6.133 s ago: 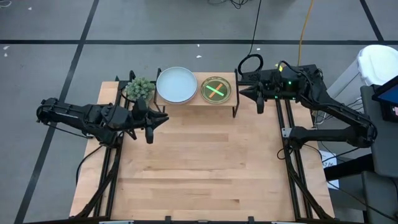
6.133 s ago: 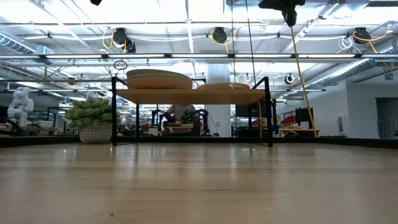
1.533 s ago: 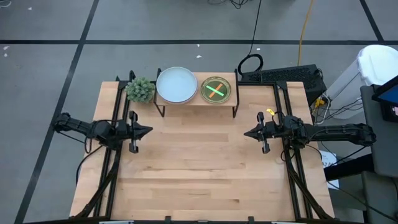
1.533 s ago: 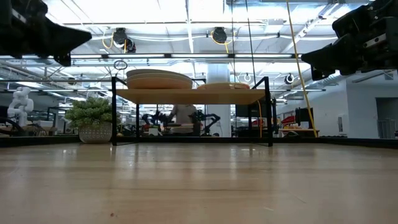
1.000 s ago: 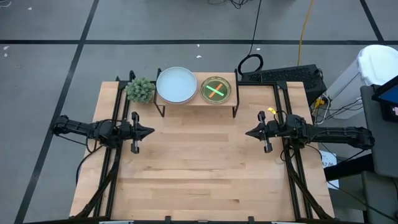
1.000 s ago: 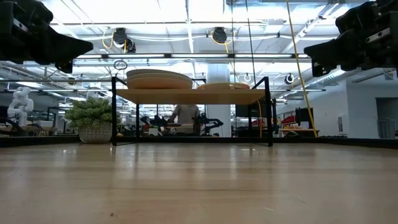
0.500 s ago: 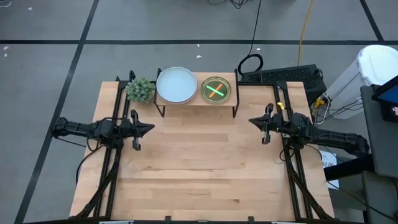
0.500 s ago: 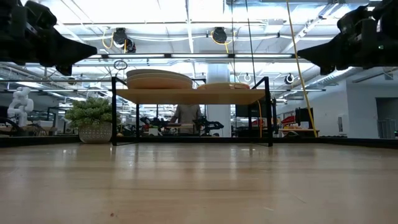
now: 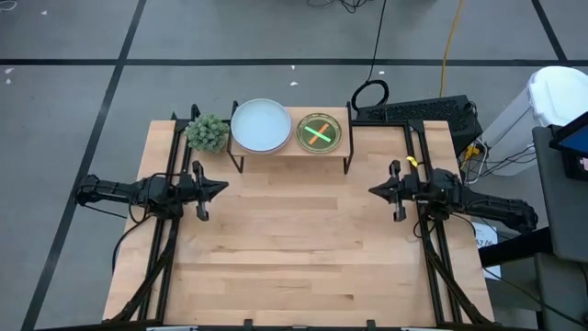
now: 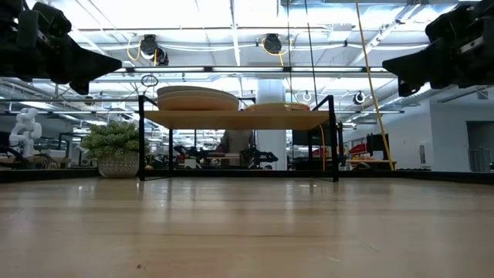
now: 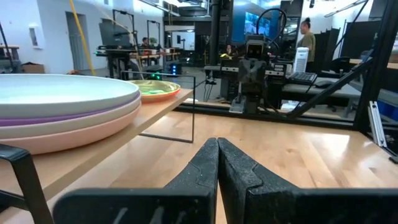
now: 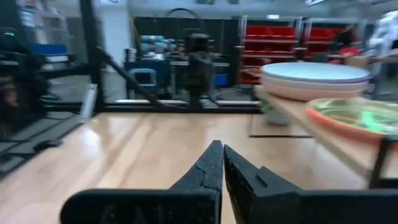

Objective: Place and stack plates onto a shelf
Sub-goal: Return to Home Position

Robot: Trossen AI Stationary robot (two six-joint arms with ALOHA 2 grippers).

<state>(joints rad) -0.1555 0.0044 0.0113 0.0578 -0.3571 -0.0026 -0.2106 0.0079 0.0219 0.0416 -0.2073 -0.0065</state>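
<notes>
Over left tabletop point(image 9: 294, 239) edge: left end effector point(image 9: 219, 189), fingers pressed together | facing it, right end effector point(image 9: 375, 190), likewise closed | between and beyond both: shelf point(image 9: 290, 151) carrying plates point(image 9: 260, 125) in two stacks

Light-wood surface point(image 9: 294, 257), seen from above, on a grey floor point(image 9: 73, 92) with dark lines. At its far left corner, a small green potted plant point(image 9: 208, 132); stands upright in a pale pot. Beyond the far edge, a black cable loop point(image 9: 370, 94) and a yellow cable point(image 9: 449, 41). In the room behind: a white robot figure point(image 10: 25, 133), red storage racks point(image 12: 280, 50), a standing person point(image 11: 306, 37).
</notes>
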